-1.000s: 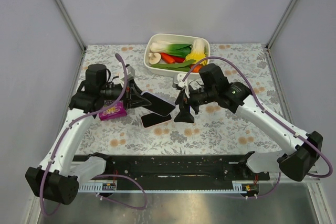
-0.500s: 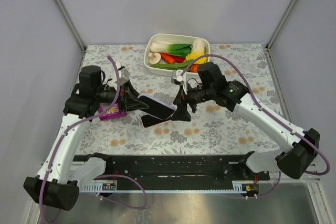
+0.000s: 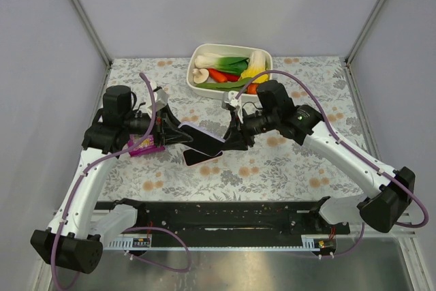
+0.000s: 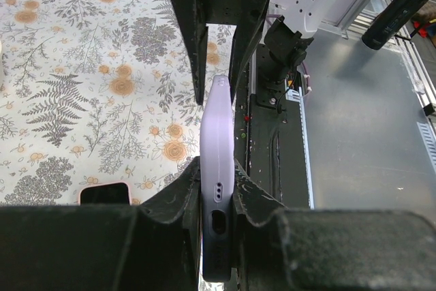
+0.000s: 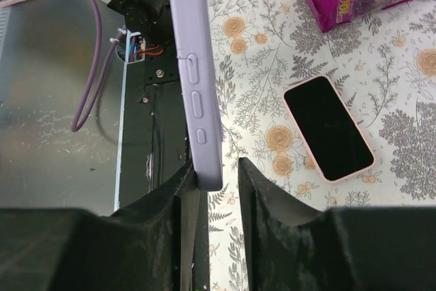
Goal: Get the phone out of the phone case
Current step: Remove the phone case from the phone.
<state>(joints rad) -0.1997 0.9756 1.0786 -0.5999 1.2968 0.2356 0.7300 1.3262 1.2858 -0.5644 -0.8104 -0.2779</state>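
Note:
A lavender phone case [image 3: 202, 139] with the dark phone face showing in it hangs above the table between both arms. My left gripper [image 3: 178, 134] is shut on its left end; in the left wrist view the case edge [image 4: 216, 134] is pinched between my gripper [image 4: 218, 189]. My right gripper [image 3: 228, 142] straddles the other end. In the right wrist view the case [image 5: 194, 66] rests against one finger of this gripper [image 5: 216, 175], with a gap to the other finger.
A second phone with a pink rim [image 3: 201, 156] lies face up on the floral cloth below the held case. A purple snack bag [image 3: 145, 145] lies under the left arm. A white tub [image 3: 191, 76] of vegetables stands at the back.
The right gripper moved left onto the case's free end and its jaws narrowed sharply around it. The left arm drew back slightly, still holding the case.

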